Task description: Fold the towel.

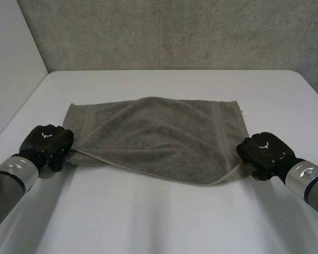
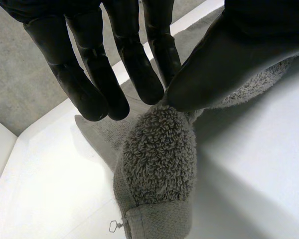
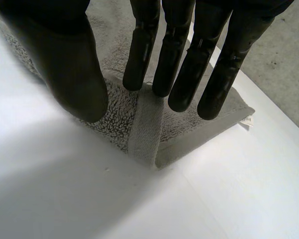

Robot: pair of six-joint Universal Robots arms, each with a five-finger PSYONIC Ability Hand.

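Note:
A grey-brown towel (image 1: 159,137) lies folded over on the white table (image 1: 164,217), its near edge sagging toward me. My left hand (image 1: 45,140) is at the towel's left end. In the left wrist view the thumb (image 2: 209,64) and fingers (image 2: 139,64) pinch a bunched corner of the towel (image 2: 159,159), which hangs just over the table. My right hand (image 1: 262,148) is at the towel's near right corner. In its wrist view the fingers (image 3: 179,55) are straight and apart from the thumb (image 3: 74,74), over the folded corner (image 3: 144,129) lying flat on the table.
A grey concrete wall (image 1: 175,32) rises behind the table's far edge. A small white label (image 3: 246,121) sticks out from the towel's right corner. Bare tabletop spreads in front of the towel and behind it.

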